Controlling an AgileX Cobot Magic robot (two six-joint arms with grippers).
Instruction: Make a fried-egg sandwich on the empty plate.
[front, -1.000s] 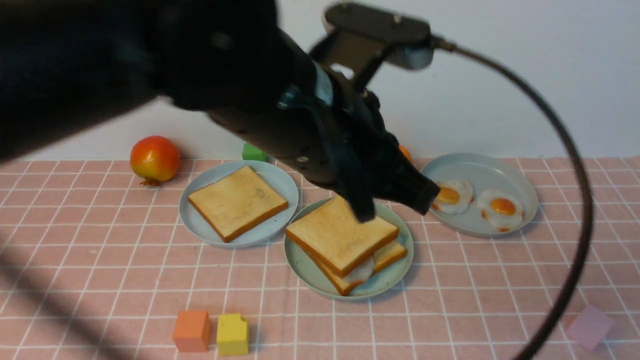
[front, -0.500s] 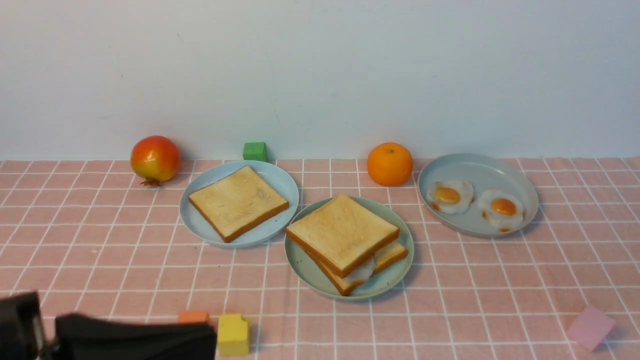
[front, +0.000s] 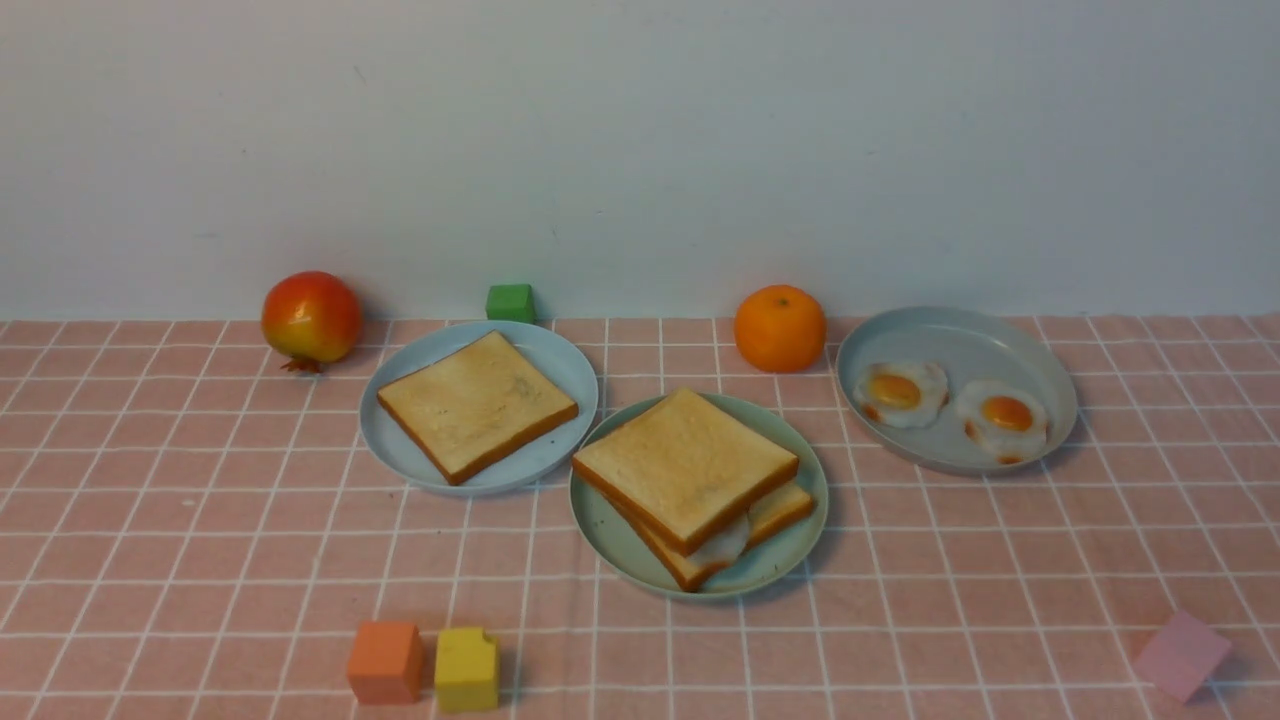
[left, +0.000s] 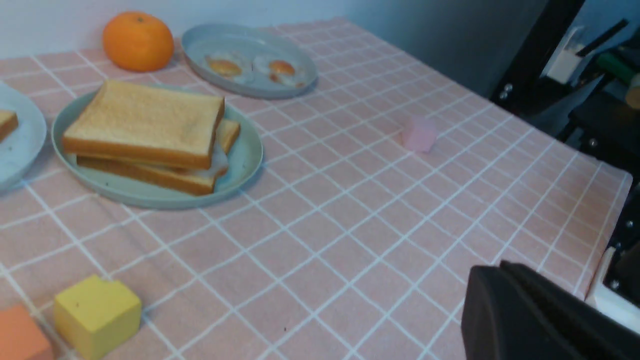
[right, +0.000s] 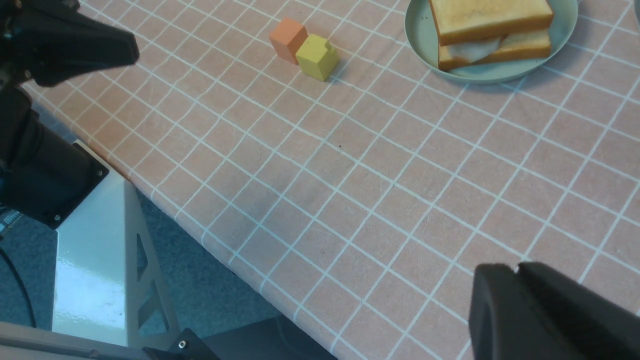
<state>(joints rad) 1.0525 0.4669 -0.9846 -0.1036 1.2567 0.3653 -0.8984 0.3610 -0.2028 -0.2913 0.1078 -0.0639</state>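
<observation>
- Pale grey-white wall runs behind the table, which is covered in a pink cloth with a white grid.
- At the middle of the table sits the mint-green plate, and on it lies the fried-egg sandwich: two toast slices stacked askew, with the white of an egg showing between them at the near right corner.
- Just to its left and slightly farther back, a paler blue plate carries a single toast slice; the rims of the two plates are just beside each other.
- To the right, a greyer plate holds two fried eggs side by side.
- An orange stands between the sandwich plate and the egg plate, near the wall; a pomegranate and a small green block stand on the left at the back.
- Near the front edge, an orange cube and a yellow cube stand just beside each other; a pink block lies well apart at the far right.
- No arm appears in the front view.
- The left claw shows in its wrist view with its dark fingers pressed together, holding nothing, above bare cloth.
- The right claw is likewise closed and empty, high over the near edge of the table.
</observation>
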